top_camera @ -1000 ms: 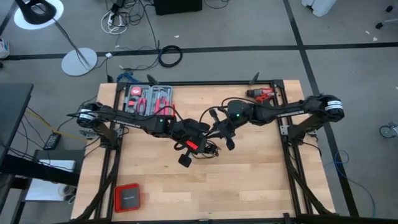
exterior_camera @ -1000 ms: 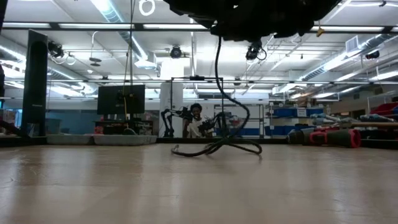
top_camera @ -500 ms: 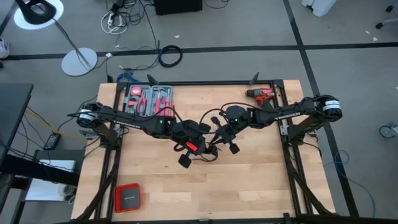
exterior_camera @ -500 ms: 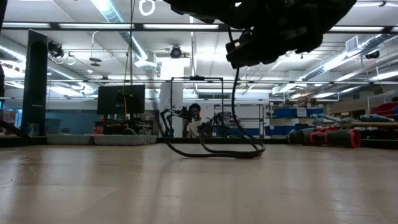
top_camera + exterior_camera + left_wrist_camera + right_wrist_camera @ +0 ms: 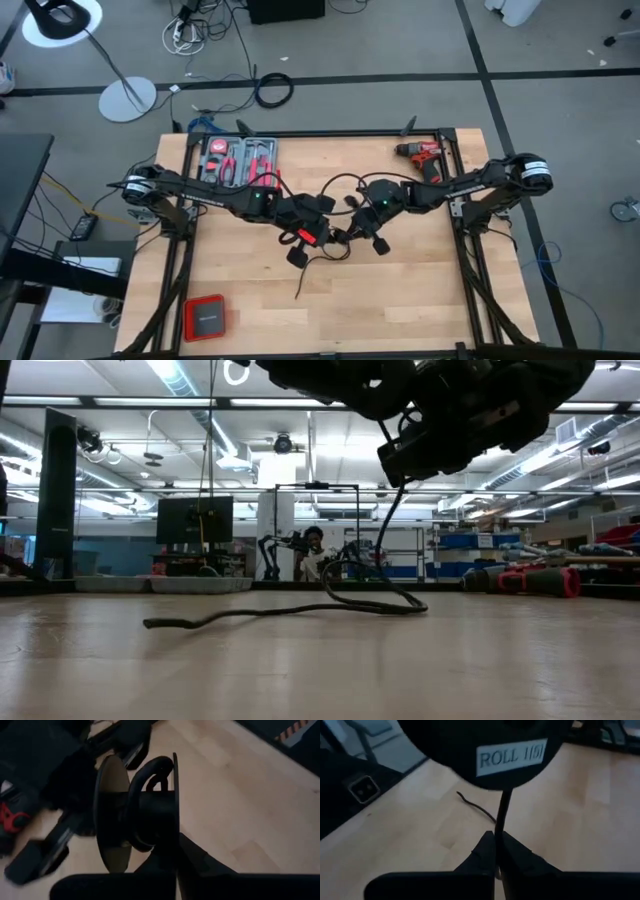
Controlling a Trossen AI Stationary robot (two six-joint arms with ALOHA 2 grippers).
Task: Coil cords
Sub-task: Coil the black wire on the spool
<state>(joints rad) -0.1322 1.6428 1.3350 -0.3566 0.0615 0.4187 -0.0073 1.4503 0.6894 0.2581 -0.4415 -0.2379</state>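
Fingers (image 5: pixel 487 851) of the right gripper (image 5: pixel 362 228) are pinched on the thin black flexible cord (image 5: pixel 290 612). Its matte loose end lies on the pale wooden table (image 5: pixel 420 290). Left gripper (image 5: pixel 300 243) is clamped on a black round spool (image 5: pixel 145 812).

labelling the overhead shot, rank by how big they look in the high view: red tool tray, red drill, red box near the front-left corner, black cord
1. Red tool tray, clearly largest.
2. Red box.
3. Red drill, smaller than the box.
Black cord: long but very thin and partly hidden under the grippers, so it cannot be ranked fairly.
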